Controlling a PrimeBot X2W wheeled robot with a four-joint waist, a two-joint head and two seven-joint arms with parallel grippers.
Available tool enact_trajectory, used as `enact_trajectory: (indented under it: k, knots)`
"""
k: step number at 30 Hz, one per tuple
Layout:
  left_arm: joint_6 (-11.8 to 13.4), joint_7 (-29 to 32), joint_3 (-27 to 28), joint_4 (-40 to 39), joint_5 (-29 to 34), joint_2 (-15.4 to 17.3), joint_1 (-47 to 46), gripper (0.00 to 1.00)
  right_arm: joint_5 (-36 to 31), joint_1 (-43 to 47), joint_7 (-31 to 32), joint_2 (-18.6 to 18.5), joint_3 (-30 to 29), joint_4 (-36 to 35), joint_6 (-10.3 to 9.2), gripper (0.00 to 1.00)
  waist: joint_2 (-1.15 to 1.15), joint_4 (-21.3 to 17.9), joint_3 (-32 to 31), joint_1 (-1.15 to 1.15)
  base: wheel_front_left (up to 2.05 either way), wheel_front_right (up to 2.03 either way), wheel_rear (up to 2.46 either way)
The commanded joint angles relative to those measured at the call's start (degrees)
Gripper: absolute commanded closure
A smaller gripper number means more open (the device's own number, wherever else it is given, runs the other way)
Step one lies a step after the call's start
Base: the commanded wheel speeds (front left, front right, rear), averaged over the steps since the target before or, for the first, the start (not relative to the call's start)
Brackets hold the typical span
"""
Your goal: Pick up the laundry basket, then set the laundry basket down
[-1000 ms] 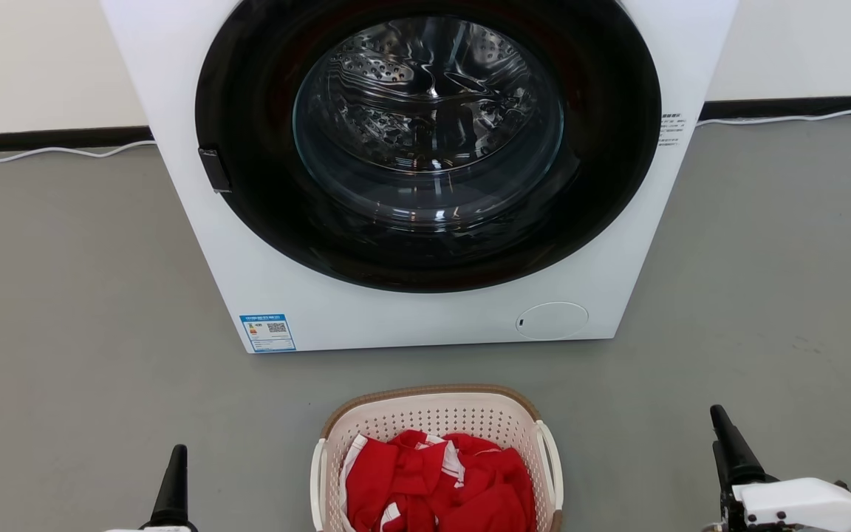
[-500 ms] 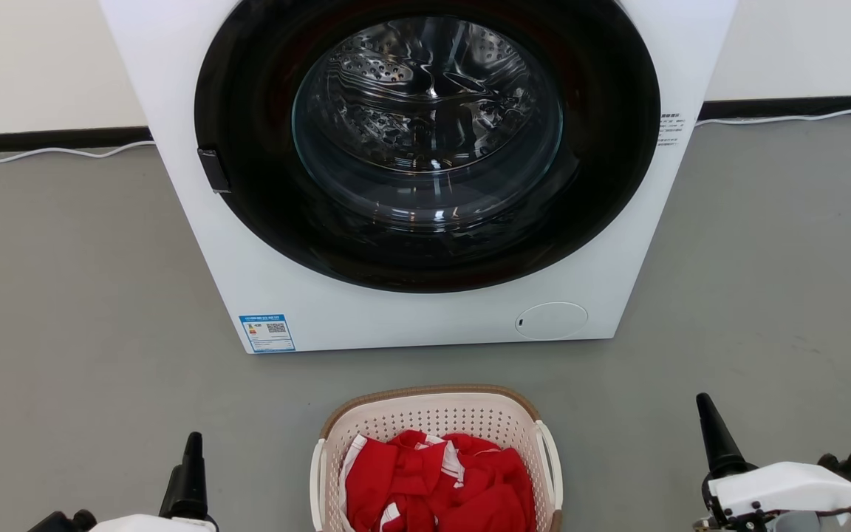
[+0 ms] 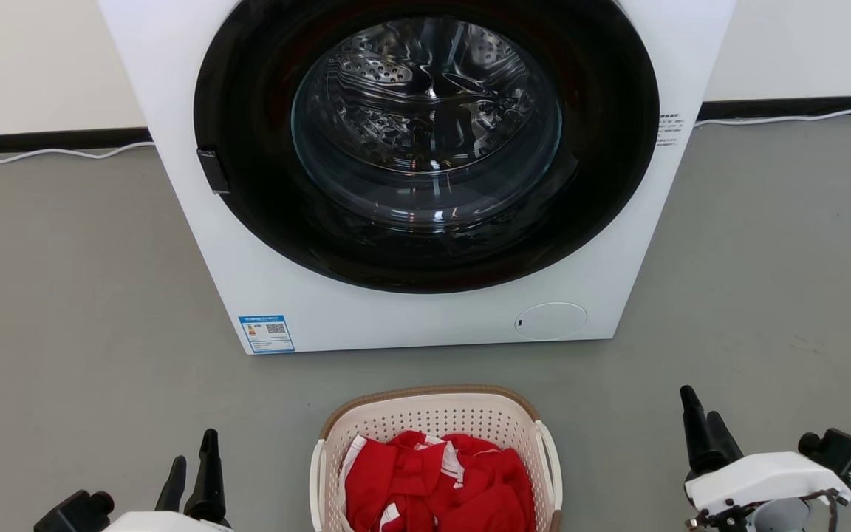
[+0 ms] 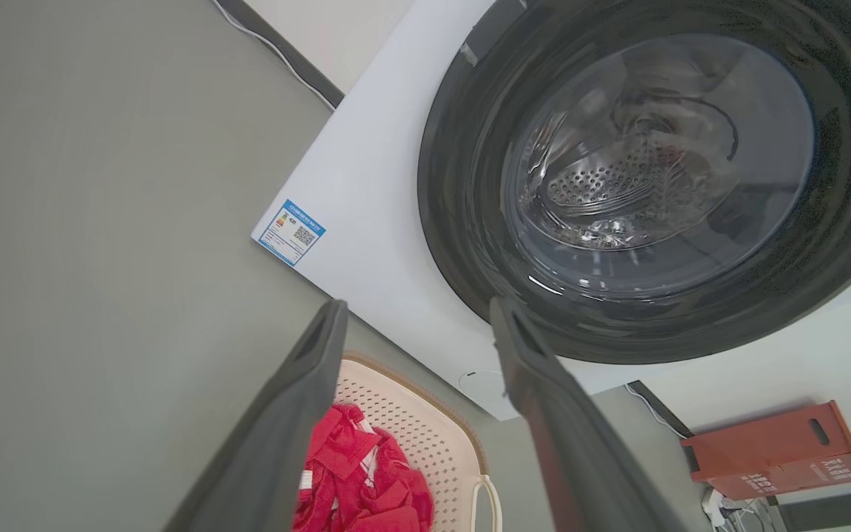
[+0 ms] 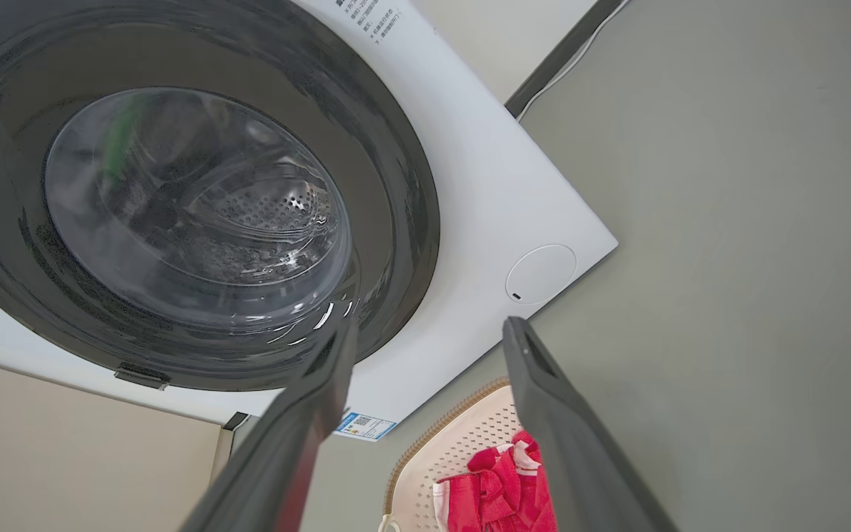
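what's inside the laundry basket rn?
A crumpled heap of red cloth with white stripes lies in the laundry basket. It covers the basket's floor, so anything beneath is hidden. The far perforated inner wall shows bare; the near end is cut off by the picture's edge.

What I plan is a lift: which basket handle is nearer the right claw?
The white right handle of the cream perforated laundry basket; the left handle is farther.

My head view crops the laundry basket (image 3: 433, 390) at its near end; red cloth (image 3: 462, 488), perhaps a shirt, hides its floor. Print on the blue sticker (image 3: 267, 333) is too small to read.
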Motion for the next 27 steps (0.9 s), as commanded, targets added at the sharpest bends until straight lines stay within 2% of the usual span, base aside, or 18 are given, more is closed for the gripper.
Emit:
enact_trajectory:
  k: [1, 17, 27]
  knots:
    - [-0.23, -0.85, 0.89, -1.08, 2.7, 0.94, -3.25, 0.0, -2.11, -2.99, -1.05, -0.96, 1.24, -0.8, 0.11, 0.0, 0.0, 0.01, -0.02, -0.01, 0.0, 0.0, 0.0]
    - [-0.08, -3.57, 0.74, -0.38, 18.3, 0.79, -4.17, 0.0, -14.64, -5.4, -3.73, -1.54, 3.78, 0.95, 0.13, 0.0, 0.0, -0.01, -0.02, -0.01, 0.0, 0.0, 0.0]
    - [-0.15, -5.11, 0.25, -0.05, 25.68, 0.8, -4.75, 0.0, -21.31, -6.92, -5.24, -1.78, 4.93, 2.44, 0.15, 0.0, 0.0, 0.05, -0.11, -0.01, 0.0, 0.0, 0.0]
